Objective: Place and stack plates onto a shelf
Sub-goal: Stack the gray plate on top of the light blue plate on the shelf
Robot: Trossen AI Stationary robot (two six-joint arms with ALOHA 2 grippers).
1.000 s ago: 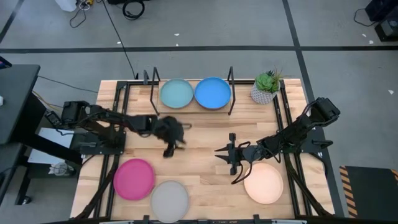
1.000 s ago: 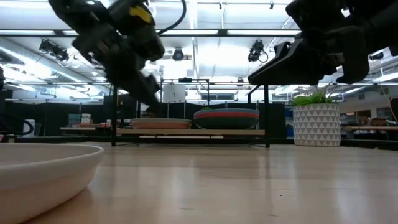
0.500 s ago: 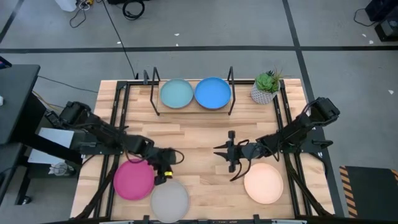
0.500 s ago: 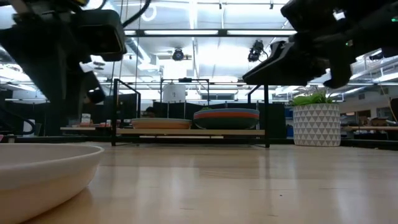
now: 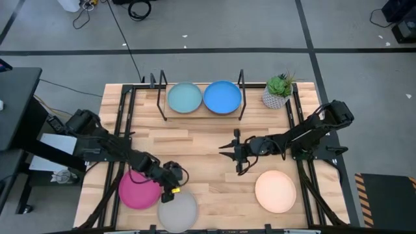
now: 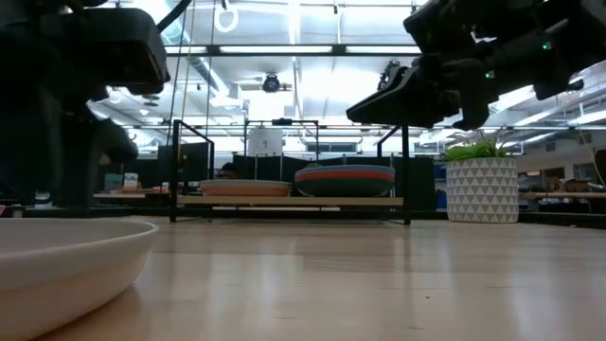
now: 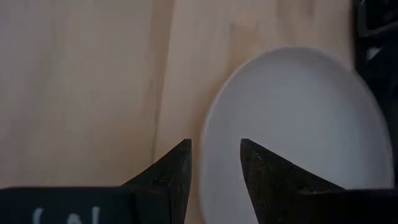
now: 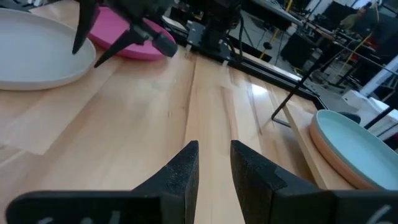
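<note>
My left gripper (image 5: 173, 187) hangs part-open and empty over the far rim of the grey plate (image 5: 177, 210) at the near edge, beside the pink plate (image 5: 140, 188). The grey plate looks stiff, matte, shallow and probably light; I'd pinch its thin raised rim. My right gripper (image 5: 229, 149) waits mid-table, part-open, holding nothing.

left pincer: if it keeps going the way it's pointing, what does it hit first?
Most likely the rim of the grey plate. The left pincer points down with open fingers straddling that edge; depth is unclear, so the tabletop could come almost together.
</note>
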